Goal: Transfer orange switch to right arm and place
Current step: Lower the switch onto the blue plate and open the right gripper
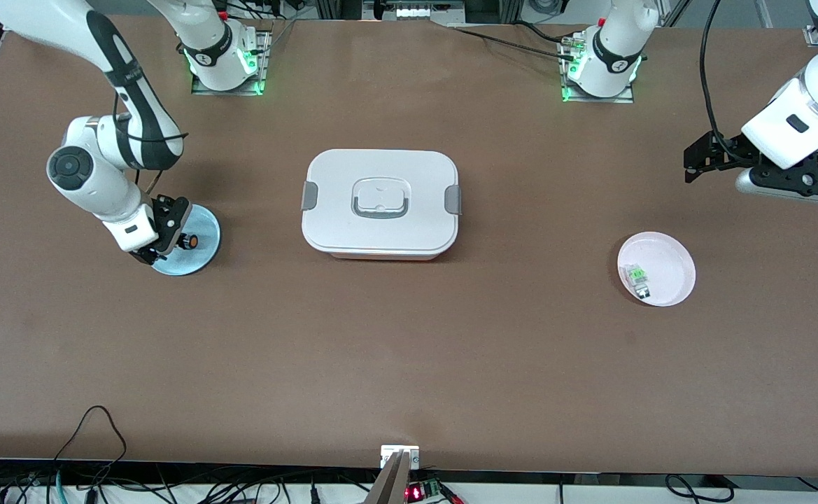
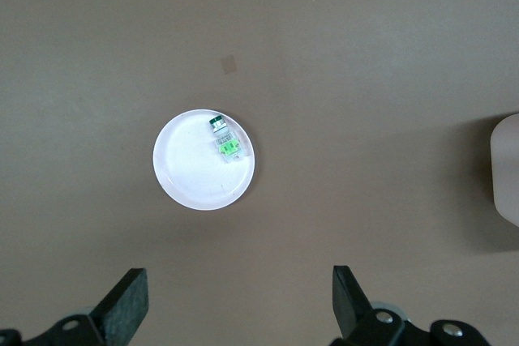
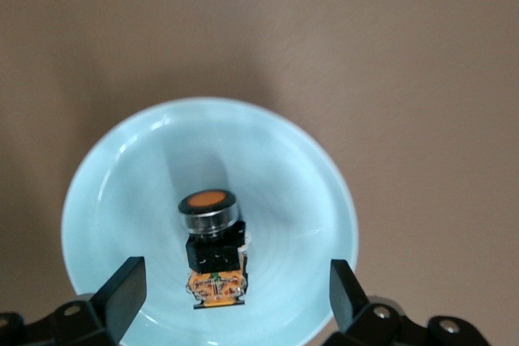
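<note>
— Counter (image 1: pixel 409 364) first: what stands on it?
— White lidded box (image 1: pixel 381 203) in the middle, pale blue plate (image 3: pixel 105 200) toward the right arm's end.
— And the orange switch (image 3: pixel 211 245)?
— It lies in this plate: black body, silver ring, orange cap. The right tool (image 3: pixel 231 297) hovers over it, fingers apart. The left tool (image 2: pixel 239 301) waits, also apart.

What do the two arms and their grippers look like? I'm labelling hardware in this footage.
Both arms are glossy white jointed shells with black bands; their bases glow green. The right arm has a round grey joint cap, a thin black cable and a black gripper. The left arm ends in a white wrist block with a dark slot, a black cable, and a black linkage-style gripper above a silver cylinder.
</note>
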You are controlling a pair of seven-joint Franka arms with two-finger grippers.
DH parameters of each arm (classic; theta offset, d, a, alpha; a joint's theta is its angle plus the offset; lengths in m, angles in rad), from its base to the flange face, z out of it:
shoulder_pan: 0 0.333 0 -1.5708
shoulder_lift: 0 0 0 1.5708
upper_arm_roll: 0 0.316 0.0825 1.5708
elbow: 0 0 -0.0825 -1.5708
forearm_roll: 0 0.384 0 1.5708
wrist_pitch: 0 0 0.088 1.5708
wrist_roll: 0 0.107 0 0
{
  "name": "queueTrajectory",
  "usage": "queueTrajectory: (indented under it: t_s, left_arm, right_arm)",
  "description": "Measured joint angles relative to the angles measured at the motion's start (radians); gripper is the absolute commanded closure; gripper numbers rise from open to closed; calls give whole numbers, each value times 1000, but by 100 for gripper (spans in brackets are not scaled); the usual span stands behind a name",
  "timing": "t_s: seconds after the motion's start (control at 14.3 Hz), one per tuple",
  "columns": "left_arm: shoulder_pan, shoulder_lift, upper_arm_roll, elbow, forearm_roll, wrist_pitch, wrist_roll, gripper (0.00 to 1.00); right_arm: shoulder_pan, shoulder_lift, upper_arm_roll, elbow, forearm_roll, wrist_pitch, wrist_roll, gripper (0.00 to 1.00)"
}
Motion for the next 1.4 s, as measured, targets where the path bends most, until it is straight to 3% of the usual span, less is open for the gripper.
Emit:
queueTrajectory:
  t_s: [0.21, 0.35, 0.77, 1.05, 1.26, 1.4]
  left_arm:
    - [0, 0, 0, 0, 0, 0, 0, 0]
    - [1, 0, 0, 0, 0, 0, 0, 0]
    - [8, 1, 1, 0, 0, 0, 0, 0]
    - [5, 1, 0, 0, 0, -2, 0, 0]
    - [5, 1, 0, 0, 0, -3, 0, 0]
    - [5, 1, 0, 0, 0, -3, 0, 0]
  right_arm:
    - [4, -41, 27, 195, 179, -255, 12, 0]
    - [7, -35, 30, 326, 226, -365, 41, 0]
    - [26, -9, 31, 524, 234, -571, 484, 0]
    - [76, -12, 31, 665, 230, -753, 963, 0]
    - [144, -15, 33, 757, 152, -902, 1315, 0]
    - [167, -26, 29, 800, 120, -951, 1409, 0]
